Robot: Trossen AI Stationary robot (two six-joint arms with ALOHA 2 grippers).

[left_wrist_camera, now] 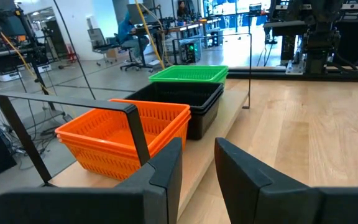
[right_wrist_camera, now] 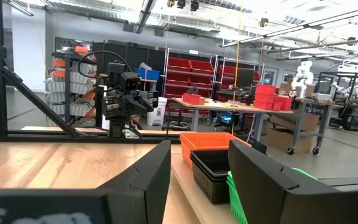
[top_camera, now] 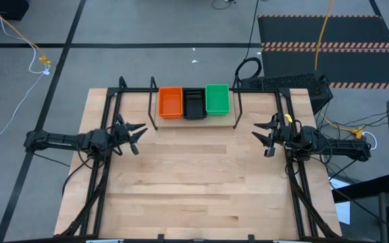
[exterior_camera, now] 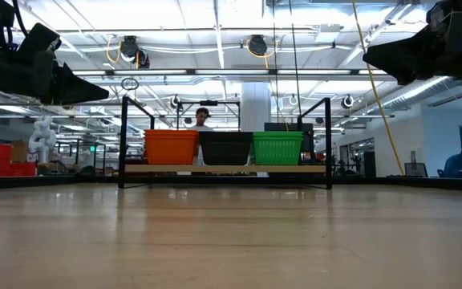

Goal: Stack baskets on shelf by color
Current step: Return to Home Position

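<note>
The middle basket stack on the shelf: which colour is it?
The middle stack is black, clearest in the high view.

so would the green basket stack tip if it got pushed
Probably light: thin perforated walls. The green stack looks nested and low, so it should slide rather than tip. The black stack beside it would likely block a sideways push.

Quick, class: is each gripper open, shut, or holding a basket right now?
Left gripper: open, holding nothing, at the left of the table.
Right gripper: open, holding nothing, at the right of the table.
</note>
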